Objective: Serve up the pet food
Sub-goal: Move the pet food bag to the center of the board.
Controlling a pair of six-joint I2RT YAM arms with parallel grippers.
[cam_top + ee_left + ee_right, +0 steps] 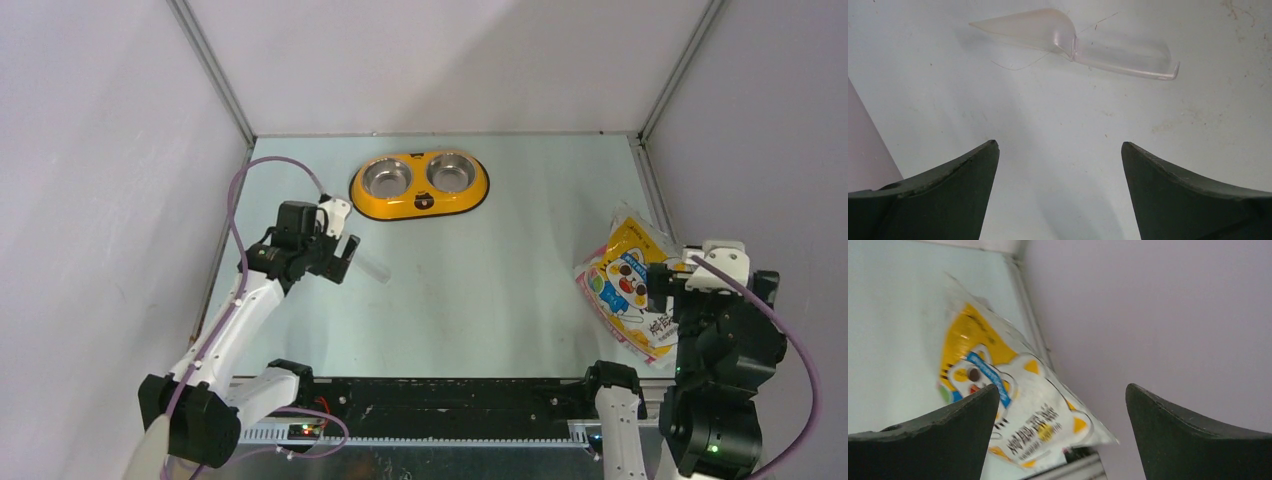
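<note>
Both my hands are wide open and hold nothing. My left hand (1058, 145) hangs low over the desk (500, 290) with its fingers spread. The scoop (1073, 45) lies on its side just ahead of them, clear of both fingers. My right hand (1060, 387) hovers at the desk's right edge, close to the wall. The bag (1013, 390) leans against the wall beneath and ahead of it. In the wrist view my left finger crosses in front of the bag, but I judge that it is not touching.

No kibble shows anywhere, so I take it that the food is all inside the bag. I cannot tell from here whether the top of the bag is cut or sealed. The bowl (420, 204) sits at the far side of the desk, close to my left hand but well apart from my right and from the bag. Both of its steel cups look bare and shiny.

As I read it, nothing of the serving is done yet; I am only lined up for the first grasps. The whole job is left: close my left hand on the scoop, take hold of the bag with my right, get kibble out, carry it across to the bowl and tip it into a cup.
</note>
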